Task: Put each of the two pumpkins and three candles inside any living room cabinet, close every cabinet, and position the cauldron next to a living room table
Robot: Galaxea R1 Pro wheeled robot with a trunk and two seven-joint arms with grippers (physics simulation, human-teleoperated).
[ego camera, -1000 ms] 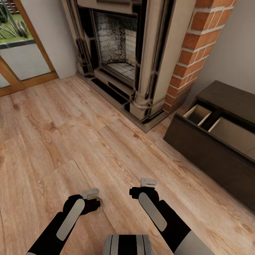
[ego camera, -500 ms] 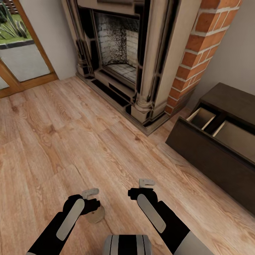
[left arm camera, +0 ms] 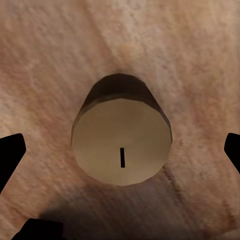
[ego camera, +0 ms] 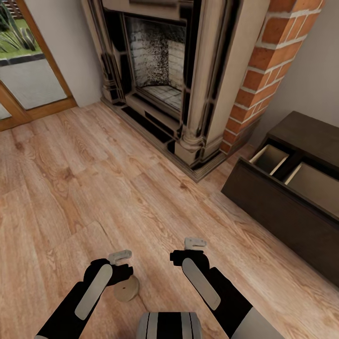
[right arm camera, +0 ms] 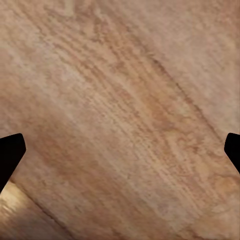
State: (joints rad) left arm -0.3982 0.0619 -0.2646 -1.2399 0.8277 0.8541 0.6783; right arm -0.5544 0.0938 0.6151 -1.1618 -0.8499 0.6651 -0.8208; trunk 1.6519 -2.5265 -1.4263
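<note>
One candle (ego camera: 126,289), a stubby tan cylinder with a pale flat top, stands upright on the wood floor. It sits directly below my left gripper (ego camera: 123,274). In the left wrist view the candle (left arm camera: 121,140) lies centred between the spread fingertips (left arm camera: 11,154), which do not touch it, so the left gripper (left arm camera: 121,152) is open. My right gripper (ego camera: 189,258) hangs open over bare floor (right arm camera: 121,152). The dark-brown cabinet (ego camera: 278,207) stands at the right with two pale drawers (ego camera: 269,158) pulled out. The pumpkins and the cauldron are out of view.
A stone fireplace (ego camera: 160,70) with a raised hearth fills the far wall, next to a brick column (ego camera: 263,70). A glass door (ego camera: 28,80) is at the far left. Wood floor (ego camera: 94,179) stretches between me and the cabinet.
The candle, partly tucked at the left gripper's tip a second ago, now sits lower and nearer me on the floor. The whole view shifted slightly. Both arms hold their pose.
</note>
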